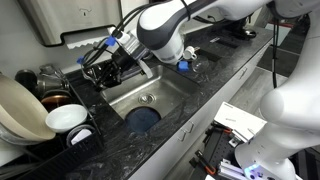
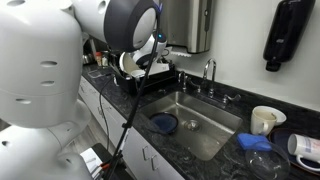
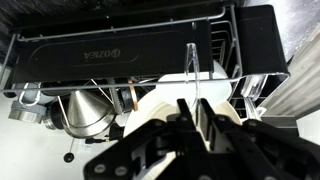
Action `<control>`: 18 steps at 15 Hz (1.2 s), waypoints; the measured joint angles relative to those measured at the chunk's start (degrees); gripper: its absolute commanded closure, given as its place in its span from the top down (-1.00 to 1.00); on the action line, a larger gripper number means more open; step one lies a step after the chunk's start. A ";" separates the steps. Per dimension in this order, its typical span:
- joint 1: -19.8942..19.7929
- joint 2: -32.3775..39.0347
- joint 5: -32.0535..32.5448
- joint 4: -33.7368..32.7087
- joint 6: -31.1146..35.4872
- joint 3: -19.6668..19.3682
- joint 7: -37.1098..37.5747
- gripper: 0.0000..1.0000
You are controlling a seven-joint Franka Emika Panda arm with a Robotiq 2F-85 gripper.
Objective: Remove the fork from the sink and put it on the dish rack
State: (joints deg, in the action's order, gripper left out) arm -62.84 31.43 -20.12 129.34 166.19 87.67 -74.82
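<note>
the panda arm stretches low across the sink (image 1: 170,90) in an exterior view, wrist angled toward the dish rack (image 1: 40,95), with the gripper (image 1: 97,70) hanging over the rack's sink-side edge. in the wrist view the fingers (image 3: 213,118) are clamped on the clear fork (image 3: 191,72), which stands upright in front of a pale dish (image 3: 160,100) in the rack.

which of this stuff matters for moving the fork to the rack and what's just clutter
job: fork, held in the gripper; sink; dish rack
lying about: blue dish in the sink, cream plate, white bowl, mug, faucet
</note>
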 measured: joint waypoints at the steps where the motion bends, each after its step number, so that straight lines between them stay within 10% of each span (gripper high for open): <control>1: 0.15 0.54 2.66 -0.02 0.00 0.02 1.99 -0.93; 8: 6.05 4.59 16.70 -3.13 -6.82 1.99 9.32 -0.93; 18: 13.61 11.15 19.64 -8.44 -10.94 0.45 9.27 -0.93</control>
State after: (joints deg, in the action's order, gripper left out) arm -49.22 42.58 -0.49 120.90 155.25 88.11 -65.55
